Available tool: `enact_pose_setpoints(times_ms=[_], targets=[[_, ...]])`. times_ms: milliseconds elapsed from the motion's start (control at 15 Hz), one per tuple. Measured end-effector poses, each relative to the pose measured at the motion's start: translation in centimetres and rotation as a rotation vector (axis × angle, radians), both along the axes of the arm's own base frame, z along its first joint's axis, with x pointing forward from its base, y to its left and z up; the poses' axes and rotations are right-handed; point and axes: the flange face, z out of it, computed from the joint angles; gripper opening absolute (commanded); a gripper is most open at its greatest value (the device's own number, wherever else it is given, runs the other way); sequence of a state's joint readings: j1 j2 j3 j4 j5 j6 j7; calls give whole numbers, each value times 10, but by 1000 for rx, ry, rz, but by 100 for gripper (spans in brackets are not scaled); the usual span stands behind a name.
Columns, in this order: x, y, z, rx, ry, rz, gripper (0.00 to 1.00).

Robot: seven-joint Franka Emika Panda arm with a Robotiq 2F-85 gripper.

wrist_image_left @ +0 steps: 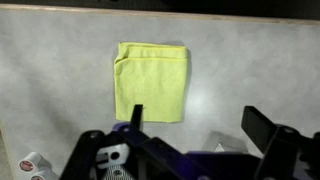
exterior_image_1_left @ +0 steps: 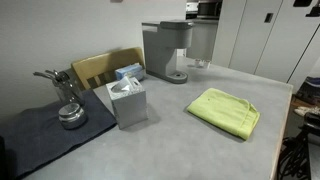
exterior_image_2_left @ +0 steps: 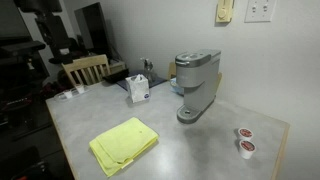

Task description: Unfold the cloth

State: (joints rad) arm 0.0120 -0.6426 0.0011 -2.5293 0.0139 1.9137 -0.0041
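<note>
The lime yellow-green cloth (exterior_image_1_left: 224,110) lies folded in a neat rectangle on the grey table; it also shows in the other exterior view (exterior_image_2_left: 124,144). In the wrist view the cloth (wrist_image_left: 152,82) lies flat below the camera, up and to the left of my gripper (wrist_image_left: 200,125). The gripper is open and empty, high above the table, with its left finger over the cloth's lower edge. The gripper shows at the upper left of the second exterior view.
A grey tissue box (exterior_image_1_left: 128,102) (exterior_image_2_left: 139,88) and a grey coffee machine (exterior_image_1_left: 165,50) (exterior_image_2_left: 197,85) stand behind the cloth. A dark grey mat (exterior_image_1_left: 40,135) holds a metal pot (exterior_image_1_left: 70,113). Two coffee pods (exterior_image_2_left: 245,141) sit near a table corner. A wooden chair (exterior_image_2_left: 88,68) stands behind.
</note>
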Motion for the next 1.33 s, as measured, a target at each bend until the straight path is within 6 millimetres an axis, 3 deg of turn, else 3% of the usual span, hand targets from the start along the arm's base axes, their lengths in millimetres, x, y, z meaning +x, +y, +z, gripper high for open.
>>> enact_pose_setpoints(times_ms=[1333], targets=[[3,-1,7,-27,-53,10,100]])
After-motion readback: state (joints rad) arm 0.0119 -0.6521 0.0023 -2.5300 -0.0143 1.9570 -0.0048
